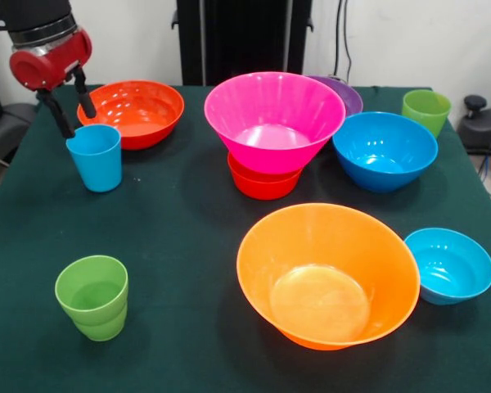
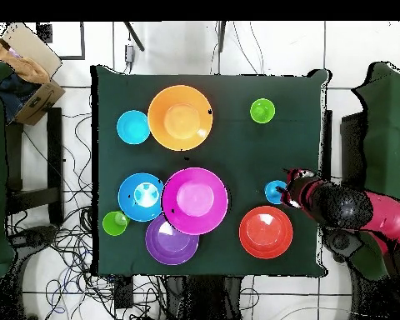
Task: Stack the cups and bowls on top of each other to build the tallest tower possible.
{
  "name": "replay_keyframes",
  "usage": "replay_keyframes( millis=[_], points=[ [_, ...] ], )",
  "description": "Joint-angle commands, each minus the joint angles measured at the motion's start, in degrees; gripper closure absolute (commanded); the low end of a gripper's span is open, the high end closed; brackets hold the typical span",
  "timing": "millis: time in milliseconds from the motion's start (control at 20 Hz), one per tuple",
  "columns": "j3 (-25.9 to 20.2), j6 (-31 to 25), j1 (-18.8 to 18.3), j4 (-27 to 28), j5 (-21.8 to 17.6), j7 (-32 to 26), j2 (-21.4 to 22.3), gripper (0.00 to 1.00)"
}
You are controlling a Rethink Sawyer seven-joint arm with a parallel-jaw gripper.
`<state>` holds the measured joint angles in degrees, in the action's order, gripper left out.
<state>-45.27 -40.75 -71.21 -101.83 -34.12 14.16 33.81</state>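
A: Take the big orange bowl [image 1: 328, 274] as the marker. What sits closest to the front edge of the bench [image 1: 180, 237]?

B: The orange bowl itself, upright and empty. Touching its right side is a small blue bowl [image 1: 448, 265]. Well off to its left, at about the same depth, stands a green cup [image 1: 92, 296]; it looks like two green cups nested, but I cannot be sure.

A: And behind the orange bowl?

B: Straight behind it is the pink bowl [image 1: 273, 119], sitting in a smaller red-orange bowl [image 1: 263, 182] whose rim shows under it. That pair is the only stack so far. To the right of it, behind and right of the orange bowl, is a larger blue bowl [image 1: 385, 150], just beside the pink one.

A: Where is the arm?

B: Far to the left of the orange bowl and behind it. The pincer [image 1: 75, 121] hangs over a sky blue cup [image 1: 95, 157]; its two dark fingers [image 1: 56, 115] are spread about the width of the cup's rim and reach down to it, one at the left edge. I cannot tell whether they actually grip the cup, which stands on the cloth.

A: Furthest back?

B: A red-orange bowl [image 1: 134, 111] just behind the blue cup, a purple bowl [image 1: 344, 94] peeking out behind the pink one, and another green cup [image 1: 425, 110] at the far right.

A: Does the overhead view agree?

B: Yes: the pink bowl overlaps the purple bowl.
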Motion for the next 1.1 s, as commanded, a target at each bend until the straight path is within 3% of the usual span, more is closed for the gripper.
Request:
replay_keyframes(
  millis=[50, 400, 1100],
  points=[
    [2.6, -0.5, 2.2, 0.9, -7.4, -2.5, 0.2, 0.00],
    [1.9, -0.8, 2.6, -0.6, -7.0, -0.8, 2.6, 0.00],
    [2.5, 0.4, 1.0, -1.0, -8.9, -1.5, 1.0, 0.00]
  ],
)
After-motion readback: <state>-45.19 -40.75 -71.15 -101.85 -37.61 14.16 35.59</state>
